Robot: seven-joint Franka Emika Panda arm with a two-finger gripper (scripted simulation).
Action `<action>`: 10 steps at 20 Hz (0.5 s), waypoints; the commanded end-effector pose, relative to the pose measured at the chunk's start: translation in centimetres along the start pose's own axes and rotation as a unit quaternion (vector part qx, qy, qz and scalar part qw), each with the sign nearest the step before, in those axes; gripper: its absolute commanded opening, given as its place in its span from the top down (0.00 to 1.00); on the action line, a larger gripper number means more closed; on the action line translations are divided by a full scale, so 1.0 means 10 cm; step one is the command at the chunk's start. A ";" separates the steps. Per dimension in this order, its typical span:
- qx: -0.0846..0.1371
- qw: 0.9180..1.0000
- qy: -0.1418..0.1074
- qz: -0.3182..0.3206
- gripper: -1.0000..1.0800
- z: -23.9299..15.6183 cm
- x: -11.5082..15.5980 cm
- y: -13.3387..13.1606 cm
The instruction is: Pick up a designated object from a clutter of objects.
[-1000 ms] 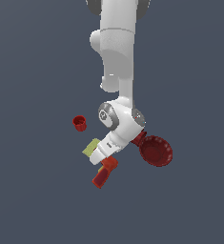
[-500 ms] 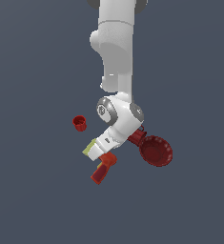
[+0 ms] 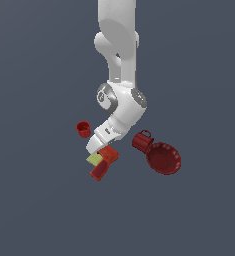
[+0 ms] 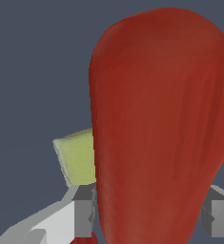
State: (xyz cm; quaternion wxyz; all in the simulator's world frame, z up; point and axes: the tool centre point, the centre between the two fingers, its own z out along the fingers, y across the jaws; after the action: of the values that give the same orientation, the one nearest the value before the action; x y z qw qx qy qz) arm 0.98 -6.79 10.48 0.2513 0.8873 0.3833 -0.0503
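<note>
Since a second ago my wrist has moved higher and slightly toward the exterior view's left, and my pincer [image 3: 102,155] is still at the red-orange, L-shaped power-drill toy [image 3: 103,163], where it already was before. The drill has moved with it. It hangs in my gripper above the dark grey floor, near the middle of the scene, overlapping in view the flat yellow-green rectangular block [image 3: 94,159], with no edge of the floor in sight to place it by.

In the wrist view the drill's thick red body [image 4: 161,133] fills almost everything, and a grey finger [image 4: 82,214] shows on each side of it. So my jaws straddle the body at a fairly wide spread. The pads already press on it.

I judge the toy rigid and smooth, likely a bit slippery, and unevenly weighted because the body is bulkier than the angled handle. Holding it across the thick body, close to where the handle joins, should keep it from swinging. The small red cup [image 3: 83,129] stands well apart, and the dark red handled mug [image 3: 142,141] sits right against the dark red bowl [image 3: 163,158].
</note>
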 end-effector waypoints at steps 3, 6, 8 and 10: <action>-0.001 1.000 0.002 0.001 1.00 -0.26 -0.29 0.07; -0.001 1.000 0.002 0.001 1.00 -0.42 -0.49 0.10; -0.001 1.000 0.002 0.001 1.00 -0.52 -0.62 0.12; -0.001 1.000 0.002 0.001 1.00 -0.63 -0.75 0.14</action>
State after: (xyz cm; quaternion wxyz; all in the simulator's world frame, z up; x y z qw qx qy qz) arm -3.34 -9.14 17.42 0.2508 0.8875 0.3834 -0.0500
